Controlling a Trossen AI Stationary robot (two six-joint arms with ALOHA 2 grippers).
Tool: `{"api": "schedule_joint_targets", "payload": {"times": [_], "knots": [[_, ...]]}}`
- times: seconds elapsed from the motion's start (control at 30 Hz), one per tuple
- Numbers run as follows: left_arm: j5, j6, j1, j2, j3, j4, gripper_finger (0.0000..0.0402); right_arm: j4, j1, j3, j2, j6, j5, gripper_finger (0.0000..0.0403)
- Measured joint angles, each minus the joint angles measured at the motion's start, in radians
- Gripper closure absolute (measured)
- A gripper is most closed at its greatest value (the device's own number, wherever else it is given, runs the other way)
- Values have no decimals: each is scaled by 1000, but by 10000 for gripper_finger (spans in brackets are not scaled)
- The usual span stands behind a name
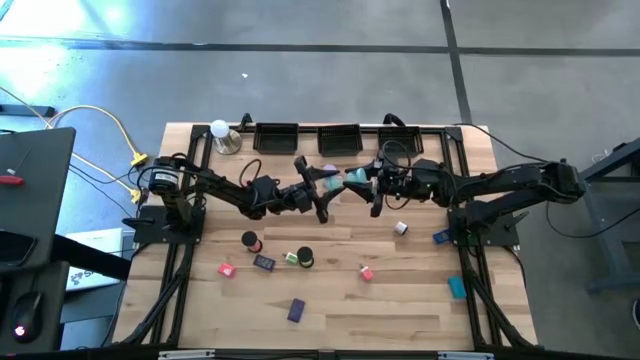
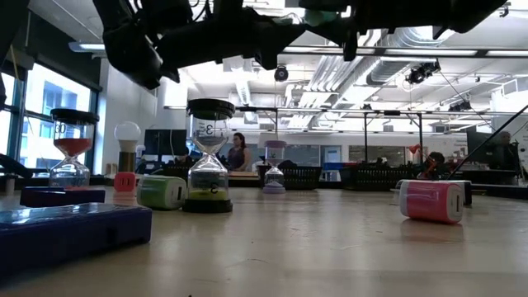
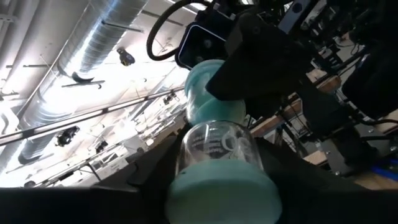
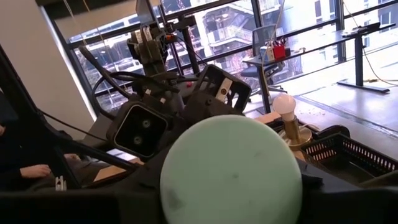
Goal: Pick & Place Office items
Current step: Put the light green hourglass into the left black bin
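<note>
Teal hourglass [image 1: 352, 178]: glass waist, teal caps, between left gripper [image 1: 322, 186], right gripper [image 1: 372, 183].

You have four sand timers: a red sand timer [image 2: 73, 148], a black sand timer [image 2: 209, 157], a lilac sand timer [image 2: 275, 167] and a teal sand timer [image 1: 355, 178].

You have eight small blocks:
- two pink blocks, at 8 o'clock [image 1: 226, 269] and 5 o'clock [image 1: 366, 272]
- a dark blue block [image 1: 264, 262]
- a green block [image 1: 292, 258]
- a purple block [image 1: 296, 310]
- a teal block [image 1: 457, 287]
- a blue block [image 1: 441, 237]
- a white-and-black block [image 1: 401, 228]

Three black trays [image 1: 277, 137] line the 12 o'clock edge. One white bulb [image 1: 219, 130] stands at 11 o'clock.
</note>
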Motion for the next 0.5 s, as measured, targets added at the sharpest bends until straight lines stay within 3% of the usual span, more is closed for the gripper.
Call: {"api": "schedule_joint_targets", "payload": {"times": [0.13,0.3,0.5], "knots": [[-5,-3,0,0,0,-2,218,-1,0,0,0,0,0,235],[-9,-17,0,0,0,-2,212,-3,0,0,0,0,-1,204],[-13,-66,0,0,0,-7,212,-6,0,0,0,0,-1,204]]}}
